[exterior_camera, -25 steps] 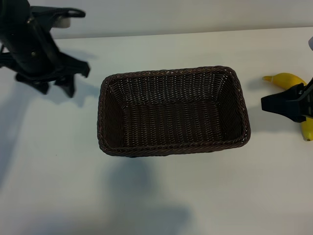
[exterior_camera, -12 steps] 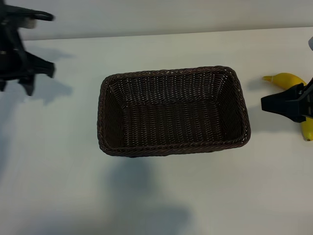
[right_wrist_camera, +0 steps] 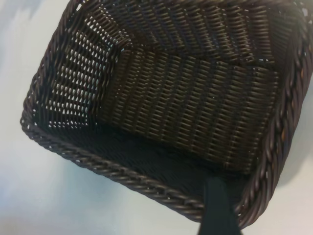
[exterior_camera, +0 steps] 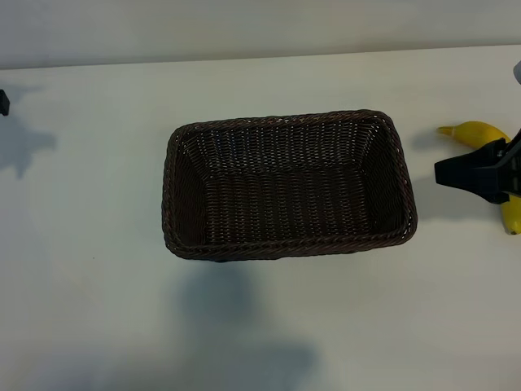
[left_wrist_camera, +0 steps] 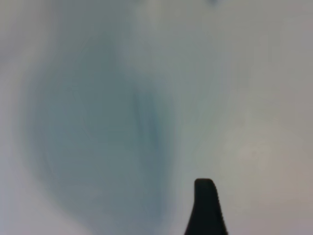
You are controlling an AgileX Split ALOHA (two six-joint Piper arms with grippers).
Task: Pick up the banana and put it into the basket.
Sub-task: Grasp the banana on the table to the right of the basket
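The dark brown woven basket (exterior_camera: pixel 289 186) stands in the middle of the white table and has nothing in it. The yellow banana (exterior_camera: pixel 476 130) lies at the table's right edge, right of the basket. My right gripper (exterior_camera: pixel 446 172) hangs over the banana's middle and hides that part, its tips pointing at the basket. In the right wrist view one dark finger (right_wrist_camera: pixel 217 205) shows in front of the basket rim (right_wrist_camera: pixel 146 183), with no banana by it. Of my left gripper only one finger (left_wrist_camera: pixel 205 208) shows, over bare table, holding nothing.
A black sliver of the left arm (exterior_camera: pixel 2 103) shows at the far left edge, with its shadow on the table beside it. White table (exterior_camera: pixel 269 326) surrounds the basket on all sides. The table's far edge runs along the top.
The left arm has swung left and almost entirely out of the exterior view. The right gripper, banana and basket have not moved.
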